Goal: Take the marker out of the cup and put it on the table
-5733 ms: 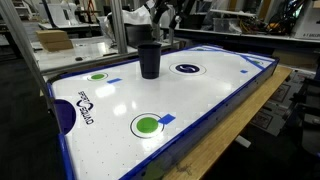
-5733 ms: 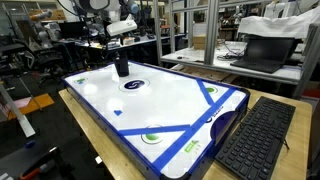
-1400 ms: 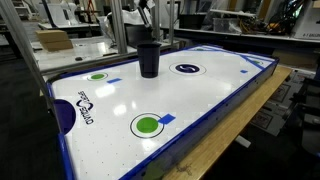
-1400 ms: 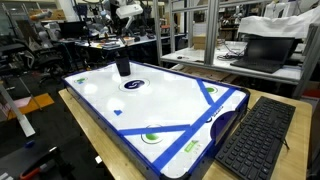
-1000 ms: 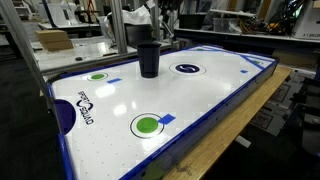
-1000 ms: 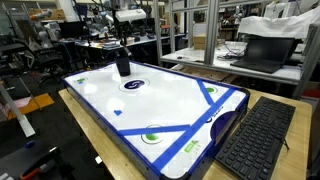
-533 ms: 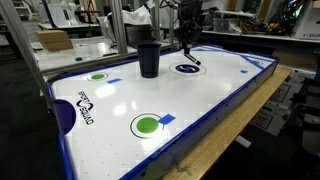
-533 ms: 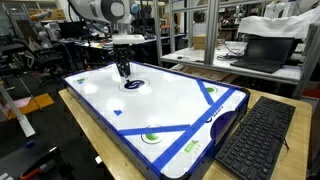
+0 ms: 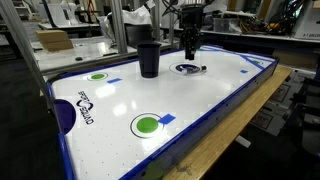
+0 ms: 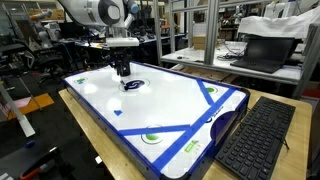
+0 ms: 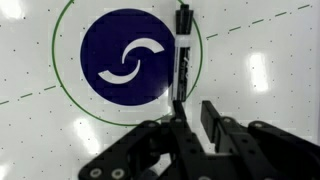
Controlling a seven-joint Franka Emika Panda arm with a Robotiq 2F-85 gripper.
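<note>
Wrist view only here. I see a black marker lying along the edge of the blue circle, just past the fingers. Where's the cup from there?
Observer: The cup stands upright on the table, beside the blue circle and apart from the gripper.
Operator: Anything sticking out of it?
Observer: Nothing shows above its rim in an exterior view.
Operator: What's on the cup's far side?
Observer: A green circle. In an exterior view the cup shows between it and the blue one.
</note>
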